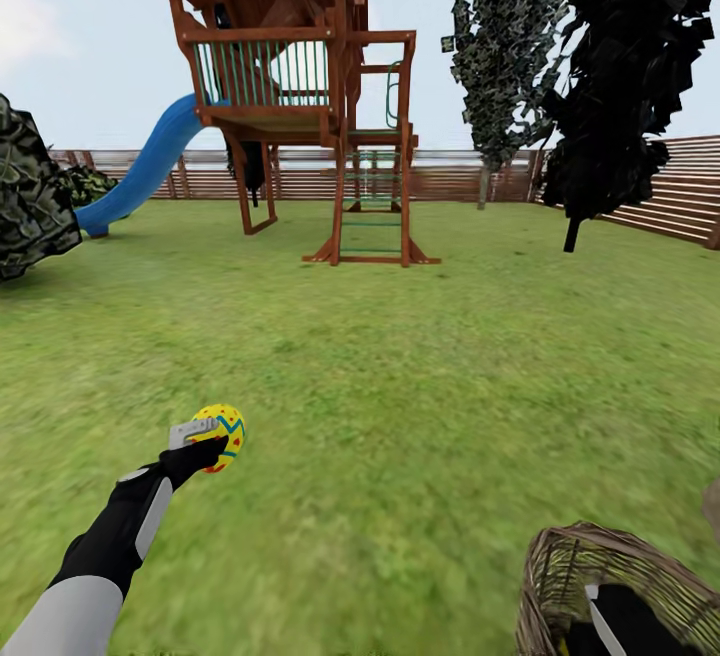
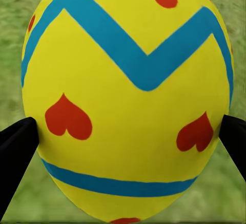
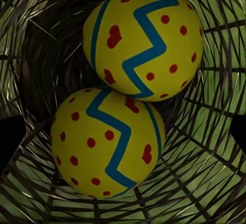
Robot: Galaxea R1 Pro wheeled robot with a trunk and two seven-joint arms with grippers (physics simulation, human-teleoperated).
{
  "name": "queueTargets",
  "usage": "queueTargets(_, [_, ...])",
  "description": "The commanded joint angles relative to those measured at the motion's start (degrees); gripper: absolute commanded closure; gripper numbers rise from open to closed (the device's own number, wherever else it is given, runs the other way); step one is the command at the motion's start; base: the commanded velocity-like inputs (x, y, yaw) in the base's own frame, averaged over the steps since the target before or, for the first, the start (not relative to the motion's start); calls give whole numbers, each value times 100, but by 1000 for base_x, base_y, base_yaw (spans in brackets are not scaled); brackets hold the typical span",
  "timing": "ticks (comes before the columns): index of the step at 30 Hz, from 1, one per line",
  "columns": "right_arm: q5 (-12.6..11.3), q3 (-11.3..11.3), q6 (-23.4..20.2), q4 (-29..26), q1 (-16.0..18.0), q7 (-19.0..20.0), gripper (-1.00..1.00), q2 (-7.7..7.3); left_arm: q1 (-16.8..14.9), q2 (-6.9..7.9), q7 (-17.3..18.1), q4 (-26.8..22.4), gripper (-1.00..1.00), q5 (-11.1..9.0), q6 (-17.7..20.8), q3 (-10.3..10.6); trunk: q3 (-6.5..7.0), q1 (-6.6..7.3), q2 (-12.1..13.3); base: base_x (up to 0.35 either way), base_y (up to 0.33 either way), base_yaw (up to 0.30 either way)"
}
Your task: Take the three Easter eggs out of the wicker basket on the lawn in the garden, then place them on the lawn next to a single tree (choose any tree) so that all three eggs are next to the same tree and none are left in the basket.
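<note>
My left gripper (image 1: 212,442) is shut on one yellow Easter egg (image 1: 222,433) with blue zigzag bands, held above the lawn (image 1: 400,386) at the lower left. In the left wrist view the egg (image 2: 128,80) sits between the black fingertips (image 2: 15,147). The wicker basket (image 1: 560,561) stands at the lower right, with my right arm (image 1: 625,626) reaching down into it. Inside the basket (image 3: 205,183) two Easter eggs touch each other, one (image 3: 146,42) beyond the other (image 3: 105,142). My right gripper (image 3: 123,134) is open above them, its fingertips wide of the nearer egg.
A wooden playset (image 1: 300,86) with a blue slide (image 1: 140,171) stands ahead. A narrow dark-green tree (image 1: 500,46) and a black tree (image 1: 620,76) stand at the back right by the slat fence (image 1: 680,196). A dark bush (image 1: 30,196) is at the left.
</note>
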State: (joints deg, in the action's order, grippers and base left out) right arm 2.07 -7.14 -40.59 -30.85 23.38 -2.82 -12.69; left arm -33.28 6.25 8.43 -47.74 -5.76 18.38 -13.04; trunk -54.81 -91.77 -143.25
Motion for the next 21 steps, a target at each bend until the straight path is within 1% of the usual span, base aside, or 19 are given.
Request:
queueTargets(1, [19,-15,-28,-9,2,1,-100,3,-3,-1,18,-7,100,-60,44,-13,-29,-1,-4,0,0,0])
queueTargets(18, [21,-10,-28,-9,0,1,-100,9,-4,-5,18,-7,100,-59,43,-12,-405,-45,-27,0,0,0])
queueTargets(21, [16,-14,-28,-9,0,-1,-100,63,-3,-8,18,-7,100,-58,43,-9,-472,-53,-31,0,0,0])
